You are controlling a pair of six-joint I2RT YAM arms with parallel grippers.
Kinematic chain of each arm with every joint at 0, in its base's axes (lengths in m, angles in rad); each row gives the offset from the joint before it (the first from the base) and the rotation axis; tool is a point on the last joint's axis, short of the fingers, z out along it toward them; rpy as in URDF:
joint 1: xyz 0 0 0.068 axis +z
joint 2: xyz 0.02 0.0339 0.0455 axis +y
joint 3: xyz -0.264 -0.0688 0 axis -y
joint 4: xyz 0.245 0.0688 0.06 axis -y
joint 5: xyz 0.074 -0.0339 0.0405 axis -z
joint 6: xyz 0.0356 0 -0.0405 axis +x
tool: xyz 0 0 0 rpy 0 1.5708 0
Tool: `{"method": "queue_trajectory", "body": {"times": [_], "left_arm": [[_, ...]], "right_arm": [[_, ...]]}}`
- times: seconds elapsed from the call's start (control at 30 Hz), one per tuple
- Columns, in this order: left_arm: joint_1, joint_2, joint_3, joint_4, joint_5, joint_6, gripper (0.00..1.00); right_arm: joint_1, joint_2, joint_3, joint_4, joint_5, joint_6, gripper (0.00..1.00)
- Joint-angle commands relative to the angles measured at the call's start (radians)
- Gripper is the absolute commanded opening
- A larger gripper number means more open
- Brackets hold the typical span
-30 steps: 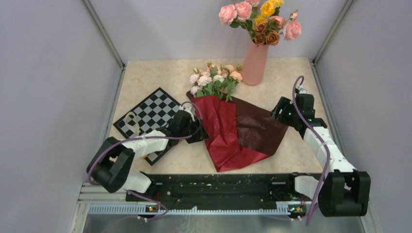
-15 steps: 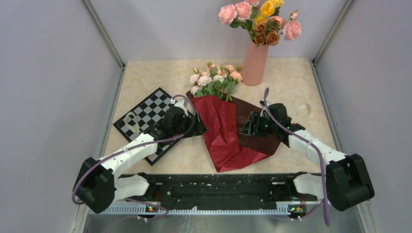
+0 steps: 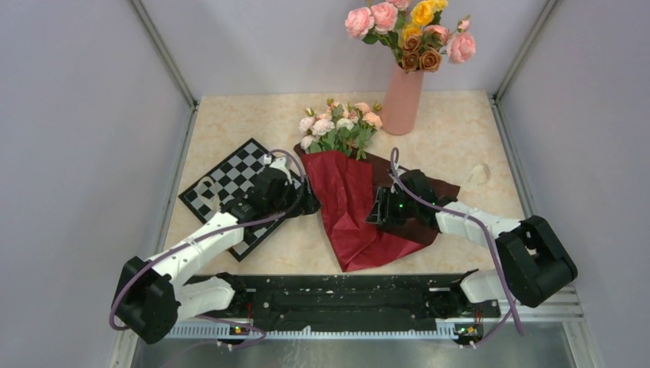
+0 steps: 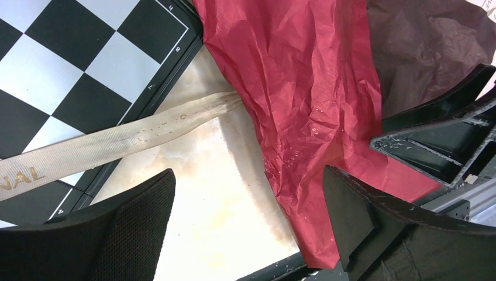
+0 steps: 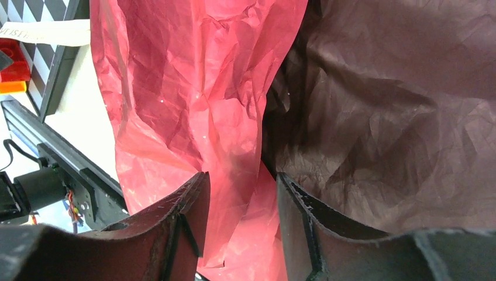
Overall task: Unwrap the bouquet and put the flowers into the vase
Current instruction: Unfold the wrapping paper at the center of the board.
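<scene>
The bouquet lies still wrapped on the table. Its flowers (image 3: 337,129), small pale blooms with green leaves, rest at the top of the crinkled red paper (image 3: 349,211) and dark brown paper (image 3: 418,201). The salmon-pink vase (image 3: 402,103) stands behind them and holds larger roses. My left gripper (image 3: 310,204) (image 4: 245,175) stands open at the red paper's left edge, with bare table and the sheet's edge between its fingers. My right gripper (image 3: 377,213) (image 5: 241,178) is low over the sheets, partly open, with a raised fold of red paper (image 5: 234,134) between its fingers.
A chessboard (image 3: 230,180) lies left of the paper under my left arm. The cream ribbon (image 4: 117,140) stretches loose across it to the paper's edge. A pale crumpled scrap (image 3: 479,175) sits at the right. The black rail (image 3: 345,295) runs along the near edge.
My right arm swung in from the right onto the papers and its jaws narrowed around a red fold. The left gripper opened wide and drew slightly back from the paper's edge.
</scene>
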Motion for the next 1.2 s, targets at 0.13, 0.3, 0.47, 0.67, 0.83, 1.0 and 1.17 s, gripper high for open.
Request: {"method": "queue_trajectory", "body": {"times": [0.13,0.3,0.47,0.67,0.83,1.0,1.17], "left_arm": [[0.025,-0.034,0.088,-0.023,0.032,0.046,0.99],[0.094,-0.027,0.138,-0.069,0.120,0.083,0.99],[0.208,-0.043,0.154,-0.096,0.209,0.119,0.99],[0.278,-0.077,0.170,-0.158,0.215,0.162,0.99],[0.295,-0.111,0.165,-0.189,0.183,0.164,0.99],[0.297,-0.177,0.132,-0.193,0.123,0.127,0.99],[0.297,-0.270,0.083,-0.196,0.067,0.058,0.99]], "right_arm": [[0.028,0.024,0.064,0.051,0.017,-0.006,0.30],[0.064,-0.012,0.102,0.012,0.062,-0.002,0.06],[0.163,-0.071,0.200,-0.081,0.225,-0.025,0.00],[0.283,-0.078,0.301,-0.078,0.302,-0.046,0.00],[0.366,0.026,0.360,-0.027,0.276,-0.055,0.00],[0.451,0.171,0.442,0.011,0.250,-0.056,0.00],[0.519,0.292,0.522,0.019,0.249,-0.068,0.00]]}}
